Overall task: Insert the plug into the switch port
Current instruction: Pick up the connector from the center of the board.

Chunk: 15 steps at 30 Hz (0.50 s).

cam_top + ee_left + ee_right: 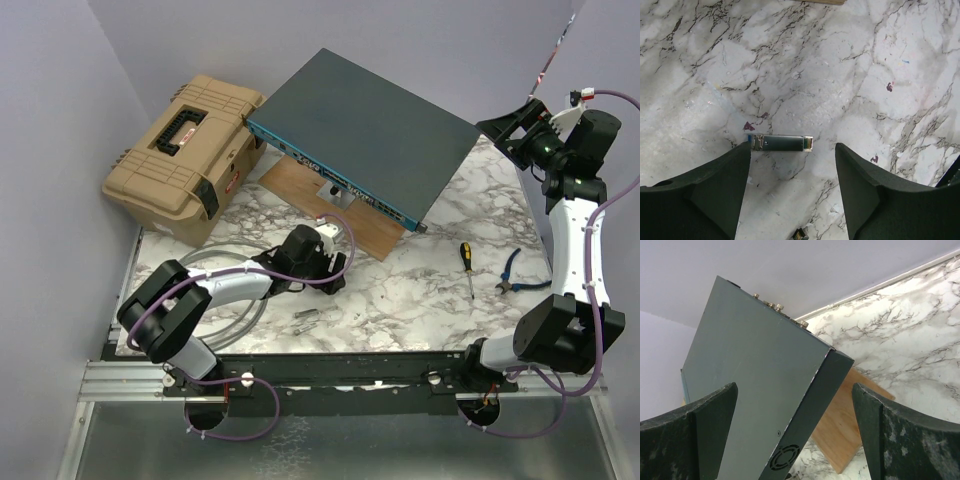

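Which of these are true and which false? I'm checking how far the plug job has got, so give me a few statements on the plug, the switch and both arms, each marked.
1. The plug lies on the marble table, unheld. True.
2. The left gripper has its jaws shut on the plug. False: they stand open, with the plug between them.
3. The switch lies directly on the marble. False: a wooden board is under it.
4. The right gripper is open and empty, by the switch's corner. True.
5. The toolbox is open. False: its lid is shut.
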Each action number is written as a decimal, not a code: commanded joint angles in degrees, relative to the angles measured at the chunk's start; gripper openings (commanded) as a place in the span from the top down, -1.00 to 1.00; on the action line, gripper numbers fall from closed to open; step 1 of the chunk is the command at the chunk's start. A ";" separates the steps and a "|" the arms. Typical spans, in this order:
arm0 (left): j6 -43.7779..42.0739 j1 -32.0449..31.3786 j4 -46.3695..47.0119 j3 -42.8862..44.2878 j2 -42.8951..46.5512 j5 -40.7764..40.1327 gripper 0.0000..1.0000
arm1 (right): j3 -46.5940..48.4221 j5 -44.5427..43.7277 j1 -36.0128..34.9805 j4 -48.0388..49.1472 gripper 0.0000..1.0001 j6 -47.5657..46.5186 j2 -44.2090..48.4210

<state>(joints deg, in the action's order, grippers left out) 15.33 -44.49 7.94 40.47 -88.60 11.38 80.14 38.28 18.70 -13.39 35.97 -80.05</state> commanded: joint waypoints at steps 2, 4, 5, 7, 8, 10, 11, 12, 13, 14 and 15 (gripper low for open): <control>-2.20 -0.34 -1.12 -0.47 2.39 -1.88 -0.38 | -0.16 0.83 -0.20 0.63 -0.99 -0.29 -0.41; -3.09 -0.37 -1.05 1.22 1.13 -1.95 -0.38 | -0.16 0.90 -0.22 0.81 -0.98 -0.16 -0.48; -3.57 -0.37 -0.98 2.22 0.03 -1.72 -0.38 | -0.22 0.98 -0.16 0.96 -0.99 -0.03 -0.61; -4.49 -0.34 -0.84 4.56 -2.35 -1.04 -0.38 | -0.32 1.21 -0.19 1.23 -0.99 0.24 -0.66; -4.76 -0.35 -0.56 5.30 -3.44 -0.70 -0.38 | -0.33 1.32 -0.21 1.25 -0.99 0.24 -0.59; -5.28 -0.38 -0.29 6.27 -5.23 -0.29 -0.38 | -0.39 1.29 -0.23 1.18 -0.99 0.25 -0.46; -5.63 -0.36 -0.25 6.56 -6.01 -0.08 -0.38 | -0.40 1.27 -0.21 1.17 -0.99 0.21 -0.38; -5.76 -0.39 -0.23 6.75 -6.49 -0.03 -0.38 | -0.42 1.33 -0.16 1.13 -0.99 0.10 -0.29; -5.85 -0.37 -0.33 6.89 -7.13 0.08 -0.38 | -0.42 1.35 -0.21 1.09 -0.99 0.10 -0.24; -5.92 -0.41 -0.60 7.08 -7.44 0.10 -0.38 | -0.47 1.36 -0.22 1.08 -0.99 0.13 -0.20; -5.93 -0.34 -1.20 7.08 -7.74 0.20 -0.38 | -0.51 1.36 -0.22 1.08 -0.99 0.08 -0.19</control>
<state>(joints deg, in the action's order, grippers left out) 11.22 -44.64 7.60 46.39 -94.35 10.92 80.14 38.44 18.70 -13.34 35.99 -80.09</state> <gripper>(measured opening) 0.691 0.994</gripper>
